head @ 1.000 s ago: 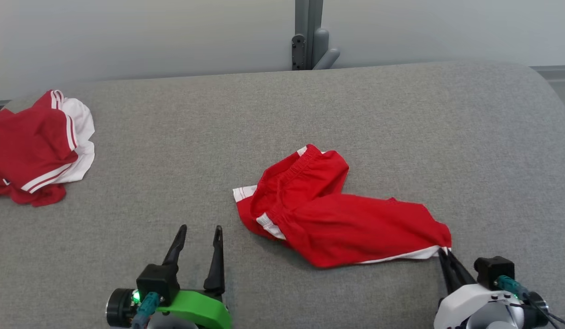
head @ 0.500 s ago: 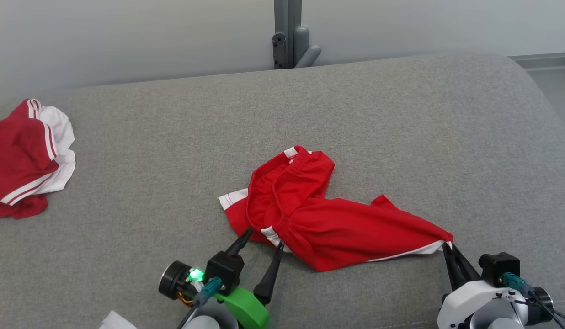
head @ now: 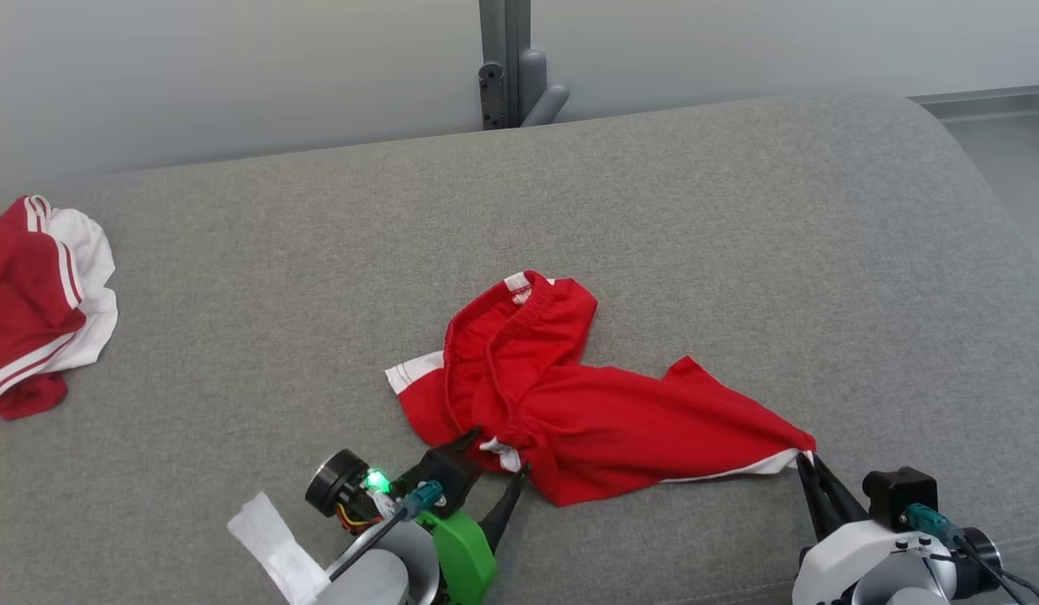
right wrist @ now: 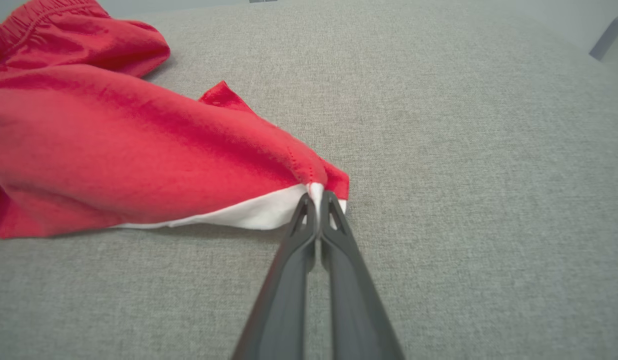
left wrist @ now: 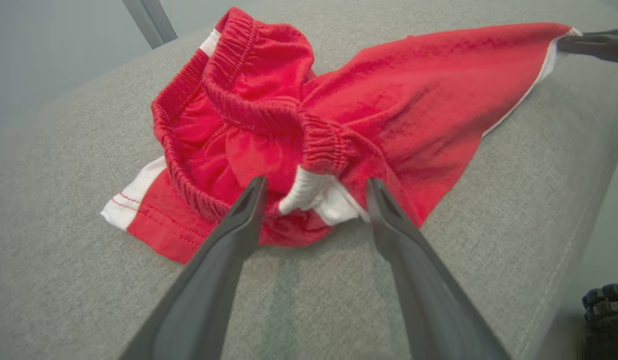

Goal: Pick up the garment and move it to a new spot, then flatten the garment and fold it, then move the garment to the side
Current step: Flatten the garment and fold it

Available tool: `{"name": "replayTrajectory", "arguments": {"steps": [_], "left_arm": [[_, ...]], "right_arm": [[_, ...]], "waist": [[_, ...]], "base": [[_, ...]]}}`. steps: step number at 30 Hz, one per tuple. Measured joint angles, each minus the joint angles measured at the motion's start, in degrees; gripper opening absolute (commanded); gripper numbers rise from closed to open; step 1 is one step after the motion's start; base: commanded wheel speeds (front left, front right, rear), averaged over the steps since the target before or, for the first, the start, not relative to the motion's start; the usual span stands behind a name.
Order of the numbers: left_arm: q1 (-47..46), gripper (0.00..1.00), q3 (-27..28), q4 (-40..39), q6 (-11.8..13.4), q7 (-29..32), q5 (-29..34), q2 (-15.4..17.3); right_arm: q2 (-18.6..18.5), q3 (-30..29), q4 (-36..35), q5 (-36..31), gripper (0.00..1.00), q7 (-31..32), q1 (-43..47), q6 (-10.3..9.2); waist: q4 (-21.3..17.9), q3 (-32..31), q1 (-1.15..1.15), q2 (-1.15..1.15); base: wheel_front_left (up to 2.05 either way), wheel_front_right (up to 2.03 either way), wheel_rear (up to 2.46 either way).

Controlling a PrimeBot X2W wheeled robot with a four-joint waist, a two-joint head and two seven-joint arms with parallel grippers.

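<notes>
- Red cotton shorts [head: 587, 403] with white trim and a gathered elastic waistband lie rumpled near the front middle of a broad grey woven-fabric cushion [head: 738, 252]. One leg is drawn out in a long point toward the robot's right.
- At the tip of that point, the right gripper [head: 801, 460] has its two dark fingers pressed together on the white-edged hem corner.
- Seen from its own wrist, the right gripper [right wrist: 316, 197] pinches the cloth just where the white band meets the red. The rest of the shorts [right wrist: 114, 150] fans away to that view's left.
- I cannot tell whether the pinched corner rests on the cushion or sits just above it.
- The left gripper [head: 498, 454], mounted on a bright green plastic bracket [head: 461, 559], has its fingers spread wide, with the tips at the near edge of the bunched waistband end.
- From the left wrist, the left gripper [left wrist: 315, 182] straddles a small white fold [left wrist: 309, 195] tucked under the ruffled waistband [left wrist: 249, 112]. One fingertip overlaps the red cloth and the other sits just beside the white fold, with nothing clamped between them.
- A second garment [head: 32, 311], red with white stripes, sits heaped at the cushion's far left, well apart from the shorts.
- A grey metal post [head: 507, 59] stands behind the cushion against the pale wall.
</notes>
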Motion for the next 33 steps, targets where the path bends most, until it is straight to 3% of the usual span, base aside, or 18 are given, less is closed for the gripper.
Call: {"name": "replayTrajectory", "arguments": {"steps": [3,4,11,13,14,15,24,33], "left_arm": [[-1.34,1.0,-4.34,0.35,-0.01,1.78,-3.12,1.32],[-1.76,0.96,-5.52,0.37,-0.01,2.37,-4.43,2.0],[-3.24,0.38,-9.47,-0.45,-0.01,2.68,-9.79,5.17],[-3.36,0.2,-9.68,-0.6,-0.01,2.22,-11.22,5.48],[-3.39,0.04,-9.68,-0.7,-0.01,1.99,-11.68,5.6],[-3.39,0.0,-9.65,-0.85,-0.01,1.69,-12.11,5.66],[-1.13,0.0,-4.91,-5.28,0.0,-2.08,-18.62,5.1],[5.45,0.0,5.58,-19.4,1.55,-2.99,-24.97,4.31]], "right_arm": [[-0.1,0.25,0.11,0.1,0.0,0.0,-0.08,0.0],[-0.16,0.32,0.13,0.21,0.0,0.0,-0.1,0.0],[-0.48,0.38,-0.03,0.34,0.0,0.0,-0.21,0.0],[-0.52,0.35,-0.09,0.38,0.0,0.0,-0.21,0.0],[-0.51,0.34,-0.14,0.4,0.0,0.0,-0.21,0.0],[-0.51,0.27,-0.26,0.4,0.0,0.0,-0.21,0.0],[-0.79,0.86,-4.49,2.52,0.0,0.0,-0.15,0.0],[-3.92,3.48,-16.47,9.45,0.0,1.72,0.32,-0.01]], "waist": [[-0.34,-0.07,0.0,0.0],[-0.42,-0.1,0.0,0.0],[-0.73,-0.14,0.0,0.0],[-0.76,-0.18,0.0,0.0],[-0.77,-0.21,0.0,0.0],[-0.77,-0.25,0.0,0.0],[-0.92,-1.43,0.0,0.0],[-1.34,-3.97,0.0,0.0]], "base": [[0.0,0.0,0.0],[0.0,0.0,0.0],[0.0,0.0,0.0],[0.0,0.0,0.0],[0.0,0.0,0.0],[0.0,0.0,0.0],[0.0,0.0,0.0],[0.0,0.0,0.0]]}}
